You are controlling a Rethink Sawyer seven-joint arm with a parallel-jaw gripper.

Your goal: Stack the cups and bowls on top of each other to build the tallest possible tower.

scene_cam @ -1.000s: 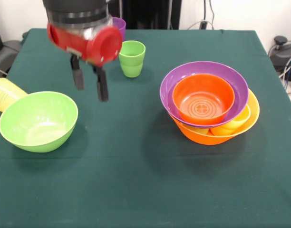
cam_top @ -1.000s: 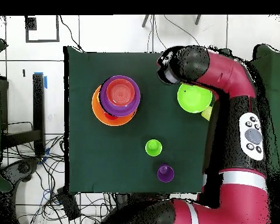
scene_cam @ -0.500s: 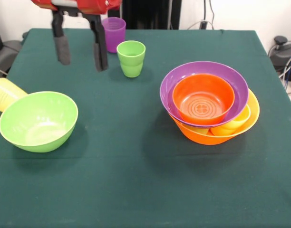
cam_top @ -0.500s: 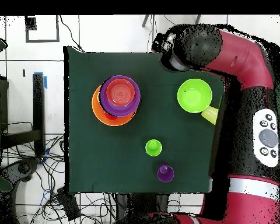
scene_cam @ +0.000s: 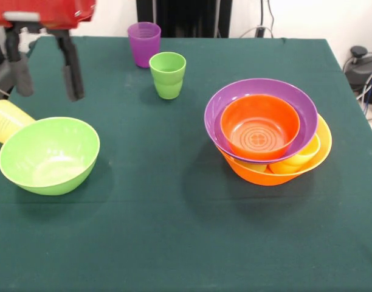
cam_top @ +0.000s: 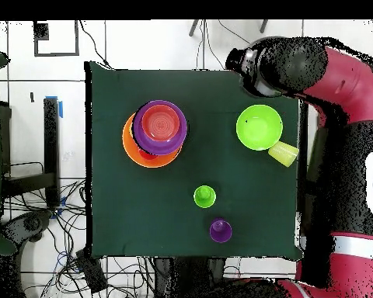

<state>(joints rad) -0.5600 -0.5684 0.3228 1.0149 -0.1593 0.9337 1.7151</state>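
A: Where is the arm?

B: The gripper (scene_cam: 44, 76) hangs at the table's (scene_cam: 174, 243) near edge, on the left, high above the cloth. Its two dark fingers (scene_cam: 72, 76) point straight down, spread apart with nothing between them. From overhead, the red and black arm (cam_top: 337, 70) bends over that same edge.

A: And the tower?

B: The tower (scene_cam: 266, 135) sits well apart from it: the small orange bowl (scene_cam: 259, 126) nests in the purple bowl (scene_cam: 228, 100), which tilts on the yellow-orange bowl (scene_cam: 323, 146). A yellow-orange cup (scene_cam: 298, 159) lies wedged under the purple rim.

A: The loose pieces?

B: The lime green bowl (scene_cam: 49, 155) stands upright below the gripper, a pale yellow cup (scene_cam: 5, 120) lying on its side against it. A lime green cup (scene_cam: 168, 75) and a purple cup (scene_cam: 143, 44) stand upright near each other.
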